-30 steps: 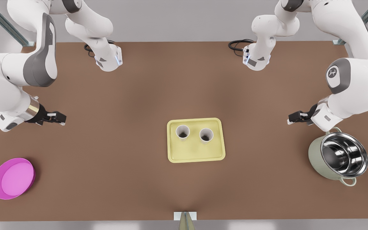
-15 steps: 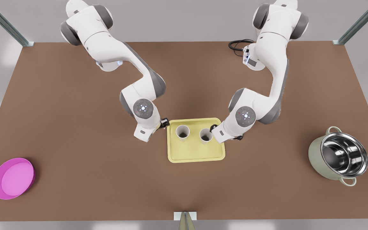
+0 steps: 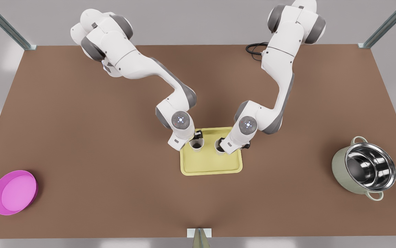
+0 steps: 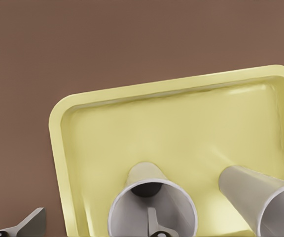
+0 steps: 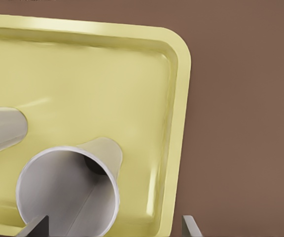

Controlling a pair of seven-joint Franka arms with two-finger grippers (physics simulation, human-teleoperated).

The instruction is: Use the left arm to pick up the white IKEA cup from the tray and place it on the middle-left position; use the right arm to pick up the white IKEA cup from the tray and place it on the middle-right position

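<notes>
Now both grippers straddle the cup walls

Left to right in the front view: a round pink dish [image 3: 13, 192] sits at the near corner. At centre, the pale yellow tray [image 3: 211, 167] holds two white IKEA cups. The left gripper [image 3: 197, 135] is over the left cup [image 3: 196, 144], jaws open, one finger inside the rim, one outside. The right gripper [image 3: 221, 142] stands likewise open over the right cup [image 3: 219, 149]. A steel-lined pot [image 3: 364, 172] stands far right. This looks like the grasp step; next, each should close, then lift.
</notes>
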